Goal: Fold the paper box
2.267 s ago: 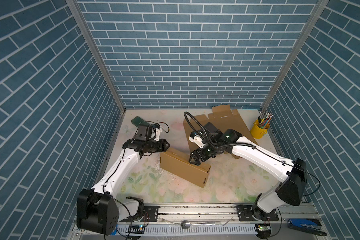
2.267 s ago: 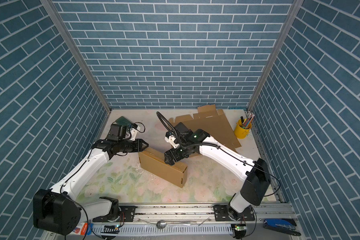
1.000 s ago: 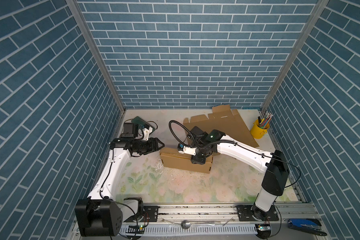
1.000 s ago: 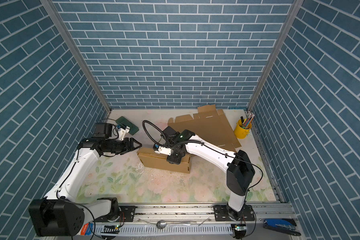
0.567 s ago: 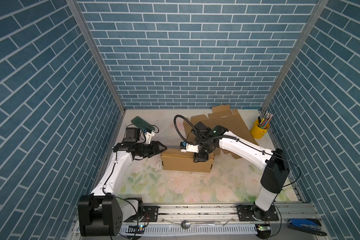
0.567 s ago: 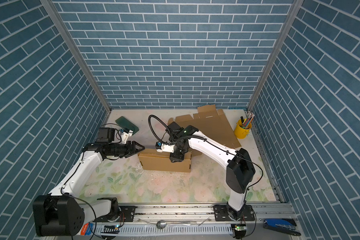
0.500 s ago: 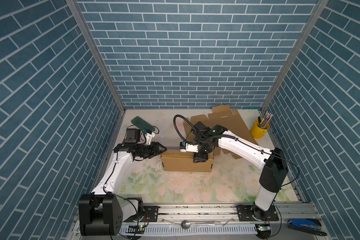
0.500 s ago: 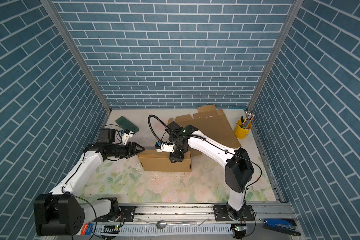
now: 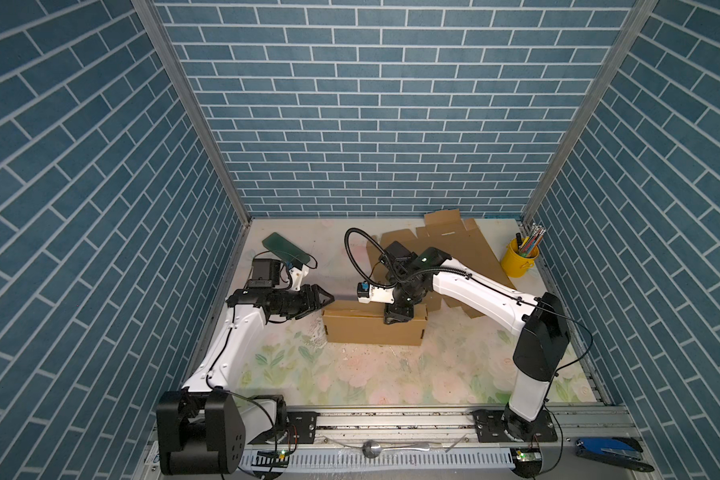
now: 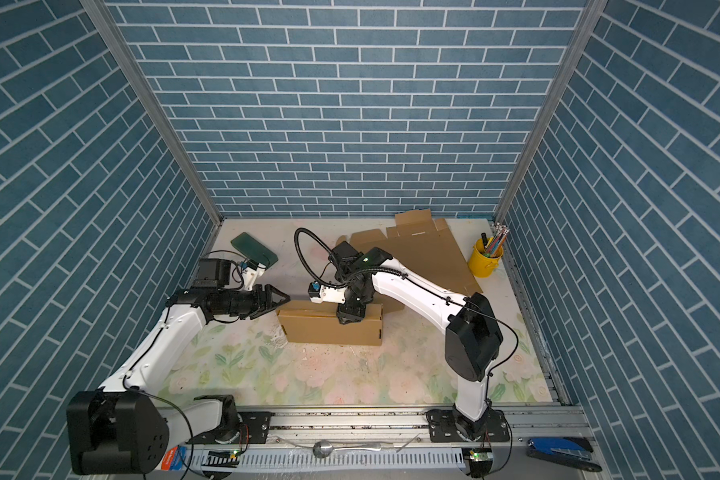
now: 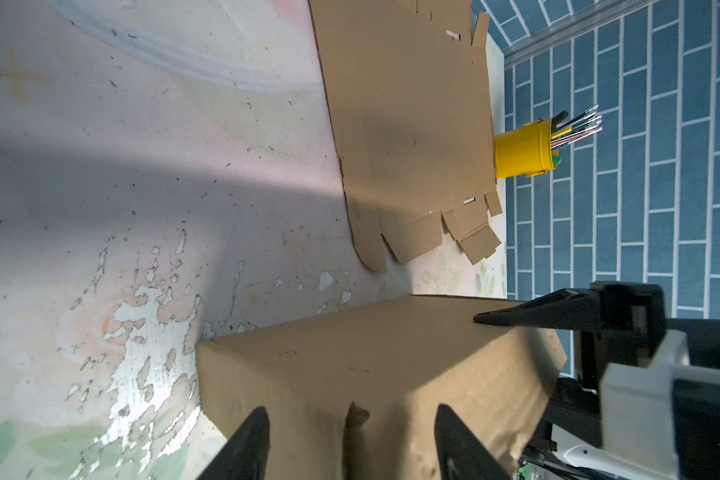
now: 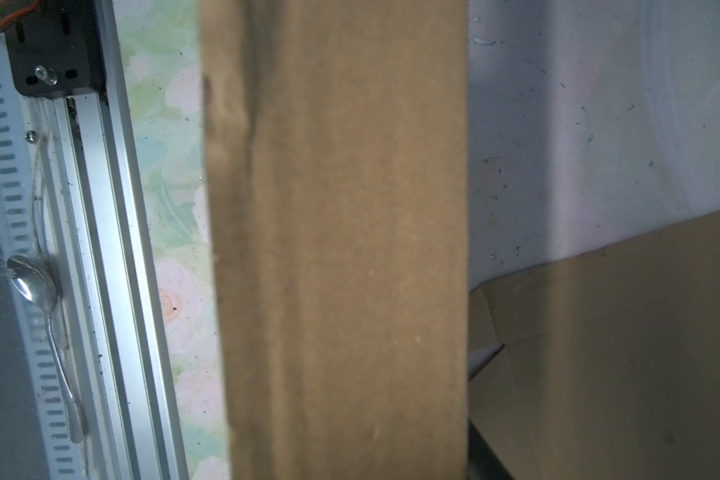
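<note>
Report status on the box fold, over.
Left gripper open, jaws at the brown cardboard box's end. Right gripper down on its top, grip unclear. Nothing blocking; flat cardboard sheets lie behind.

Box [image 9: 373,330] on desk [image 9: 350,374], directly under right hand [image 9: 398,318]. Its left end sits just ahead of left hand [image 9: 327,302]; contact unclear. Flat cardboard sheets [image 9: 462,249] lie behind right hand. Pencil cup [image 9: 516,264] stands beyond the sheets, to that hand's right. Spoon [image 9: 373,449] lies before both hands, past front rail [image 9: 391,419].
</note>
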